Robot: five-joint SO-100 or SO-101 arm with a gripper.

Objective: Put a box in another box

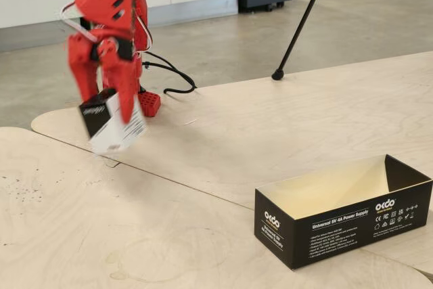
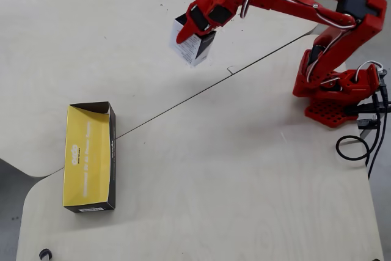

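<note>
My red gripper [image 1: 108,99] is shut on the small white carton [image 1: 116,125] with a black top band and holds it tilted above the table, near the arm's base. In the overhead view the gripper [image 2: 190,29] grips the carton [image 2: 194,47] from above. The long black okdo box [image 1: 342,218] stands open on the table at the front right of the fixed view, its cream inside showing. In the overhead view it [image 2: 89,157] lies at the left, well apart from the carton.
The arm's red base [image 2: 333,99] and black cables [image 2: 360,145] are at the right edge of the table in the overhead view. A seam [image 2: 201,90] runs between two plywood table tops. A black tripod leg [image 1: 298,28] stands on the table's back edge.
</note>
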